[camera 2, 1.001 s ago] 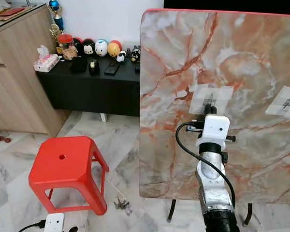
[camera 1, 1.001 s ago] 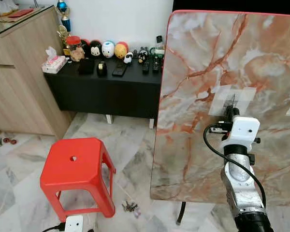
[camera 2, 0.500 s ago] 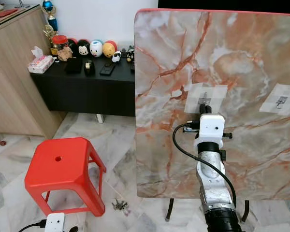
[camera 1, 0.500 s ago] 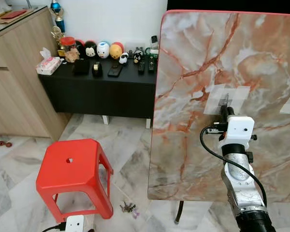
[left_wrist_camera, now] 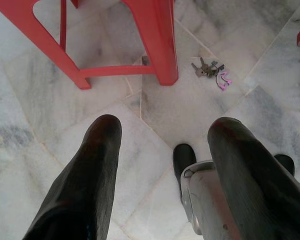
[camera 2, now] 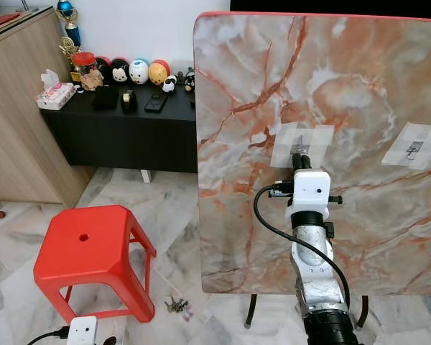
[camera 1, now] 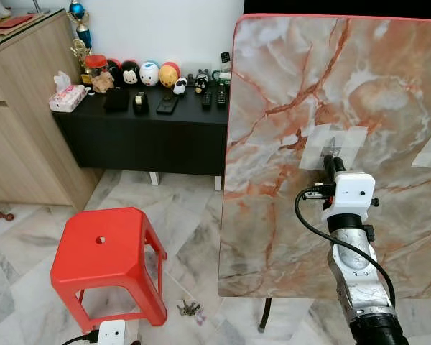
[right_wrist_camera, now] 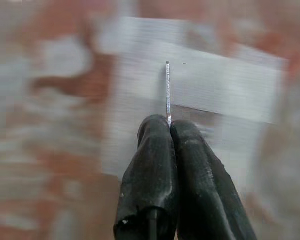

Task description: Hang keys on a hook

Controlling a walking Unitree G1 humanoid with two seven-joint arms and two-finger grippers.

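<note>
Marble panel: a pink-and-orange veined marble-pattern tabletop (camera 1: 287,144) stands on edge, filling the right half of the left eye view.
Hook: a small metal hook under a clear tape patch (camera 1: 333,147) sits right of centre on that panel; a second taped hook (camera 2: 415,150) shows near the right edge of the right eye view.
Right end effector: the right end effector (right_wrist_camera: 169,131) is raised to the first hook, its two black fingers pressed together with a thin metal key between them, held up to the hook (right_wrist_camera: 167,92).
Left end effector: the left end effector (left_wrist_camera: 162,135) hangs low over the floor, fingers spread and empty.
Keys: a small bunch of dark metal keys with a pink loop (left_wrist_camera: 210,70) lies on the grey marble floor tiles (camera 1: 201,237), lower centre of the left eye view, just beside a leg of the red plastic stool (camera 1: 104,262).
Handling: I'd judge the bunch light, hard and loose, likely to slide on the polished tile; the ring or pink loop looks the best place to pinch.
Progress: a key already held in the right end effector at the first hook.
</note>
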